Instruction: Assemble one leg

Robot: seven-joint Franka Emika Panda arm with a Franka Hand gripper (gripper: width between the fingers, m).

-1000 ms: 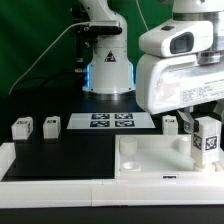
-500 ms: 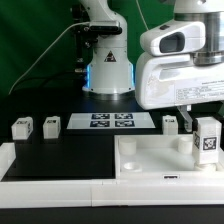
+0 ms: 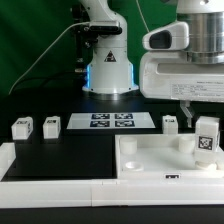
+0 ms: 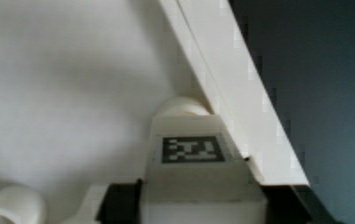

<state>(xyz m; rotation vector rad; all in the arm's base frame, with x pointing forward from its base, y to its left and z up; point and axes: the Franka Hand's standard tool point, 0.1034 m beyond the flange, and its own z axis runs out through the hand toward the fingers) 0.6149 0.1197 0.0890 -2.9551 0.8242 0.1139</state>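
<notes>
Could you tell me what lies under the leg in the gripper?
The white tray, near its edge. The leg covers its lower end, so contact or a recess there cannot be seen.

Marker board behind wht tray.

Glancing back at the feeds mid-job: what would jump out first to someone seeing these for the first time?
First, the gripper at the exterior view's right, holding the leg upright at the near right corner of the tray, tag toward the camera; whether it is seated I cannot tell. Next, the marker board mid-table, with spare legs at the exterior view's left.
</notes>
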